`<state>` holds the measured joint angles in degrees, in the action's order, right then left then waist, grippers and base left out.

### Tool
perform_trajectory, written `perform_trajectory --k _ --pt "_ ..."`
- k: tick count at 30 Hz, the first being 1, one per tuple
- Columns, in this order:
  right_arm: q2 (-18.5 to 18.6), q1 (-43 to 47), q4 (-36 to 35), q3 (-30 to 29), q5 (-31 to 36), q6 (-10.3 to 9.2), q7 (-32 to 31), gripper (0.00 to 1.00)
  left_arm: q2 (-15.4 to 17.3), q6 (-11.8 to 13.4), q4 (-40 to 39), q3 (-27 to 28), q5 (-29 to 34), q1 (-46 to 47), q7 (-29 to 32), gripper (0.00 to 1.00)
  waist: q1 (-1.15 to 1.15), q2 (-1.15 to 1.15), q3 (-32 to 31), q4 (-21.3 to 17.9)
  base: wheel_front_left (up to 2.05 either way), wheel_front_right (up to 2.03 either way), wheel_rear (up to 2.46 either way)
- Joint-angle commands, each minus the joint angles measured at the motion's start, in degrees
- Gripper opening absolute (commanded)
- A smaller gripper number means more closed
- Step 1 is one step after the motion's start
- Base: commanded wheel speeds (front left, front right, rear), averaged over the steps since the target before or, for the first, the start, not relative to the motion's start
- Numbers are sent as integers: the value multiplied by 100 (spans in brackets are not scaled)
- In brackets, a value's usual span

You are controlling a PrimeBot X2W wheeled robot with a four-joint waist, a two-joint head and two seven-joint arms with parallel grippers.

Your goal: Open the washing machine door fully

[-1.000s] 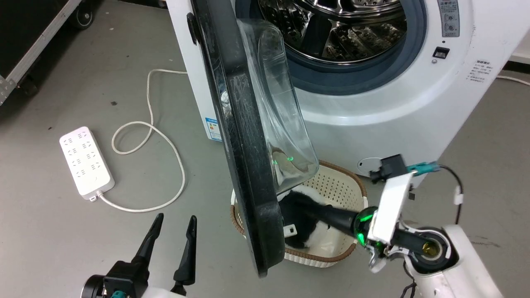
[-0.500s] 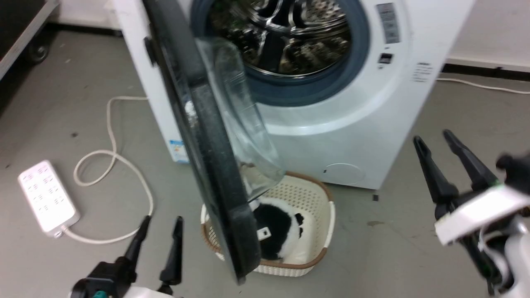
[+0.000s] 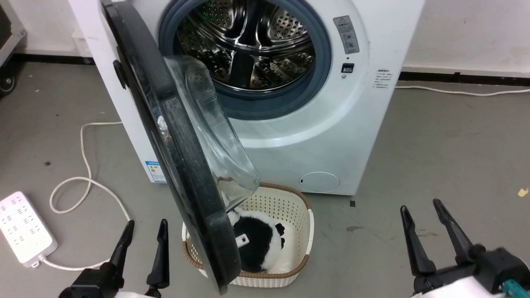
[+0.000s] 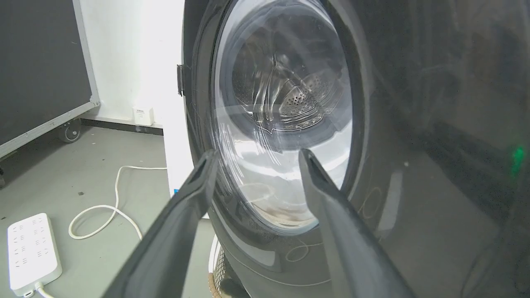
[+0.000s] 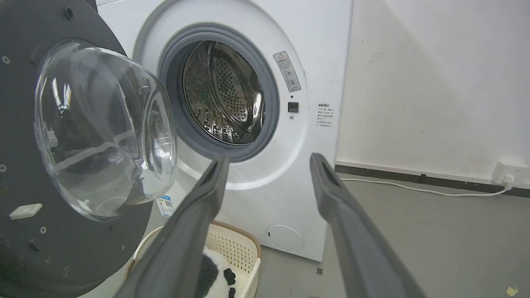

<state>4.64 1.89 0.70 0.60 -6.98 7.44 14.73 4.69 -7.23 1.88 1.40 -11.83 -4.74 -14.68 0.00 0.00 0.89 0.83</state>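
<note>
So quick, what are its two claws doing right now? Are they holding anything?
Its left gripper is open, holding nothing.
Its right gripper is open, holding nothing.

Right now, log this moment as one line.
washing machine door: standing open, unheld | left hand: open | right hand: open

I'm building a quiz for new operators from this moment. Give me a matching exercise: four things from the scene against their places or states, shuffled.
Things:
1. washing machine door
2. basket
3. power strip
4. right gripper

Places or states:
a. on the floor at the left, white cable attached
b. jaws open, holding nothing
c. standing open, away from the drum hole
d. on the floor under the door, plush toy inside

Pairs: 1-c, 2-d, 3-a, 4-b
</note>
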Motion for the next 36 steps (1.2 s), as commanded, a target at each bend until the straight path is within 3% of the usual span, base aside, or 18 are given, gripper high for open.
perform_trajectory --k 1,6,12,13,19,24,28,30,36 --pt "-61 110 -108 -33 53 5 23 100 -9 -25 -28 48 42 -82 -32 100 0 0 -18 -13 0 0 0" --pt "-158 370 -182 85 279 5 25 100 -40 -25 -46 89 127 -93 -32 100 0 0 -53 -21 0 0 0" --pt "-174 356 -163 62 102 5 26 100 -60 -25 -63 29 248 -81 -32 100 0 0 -83 8 0 0 0" --pt "-175 343 -167 43 51 5 26 100 -67 -25 -79 26 297 -78 -32 0 0 0 -89 20 0 0 0" --pt "-176 317 -143 -5 29 5 27 100 -135 -13 -509 201 286 -64 -32 0 0 0 -105 48 0 0 0" --pt "-176 292 -119 -9 148 5 27 100 -170 258 -1257 571 21 145 -32 0 0 0 -137 88 0 0 0" --pt "-176 295 -86 -46 147 5 27 100 -177 330 -1947 578 -86 338 -32 0 0 0 -172 132 0 0 0" --pt "-176 298 -38 -39 107 5 27 100 -179 511 -2700 103 -174 586 -32 0 0 0 -218 185 0 0 0" --pt "-176 303 11 -5 47 5 27 100 -179 546 -3032 -695 249 610 190 0 0 0 -247 184 0 0 0"
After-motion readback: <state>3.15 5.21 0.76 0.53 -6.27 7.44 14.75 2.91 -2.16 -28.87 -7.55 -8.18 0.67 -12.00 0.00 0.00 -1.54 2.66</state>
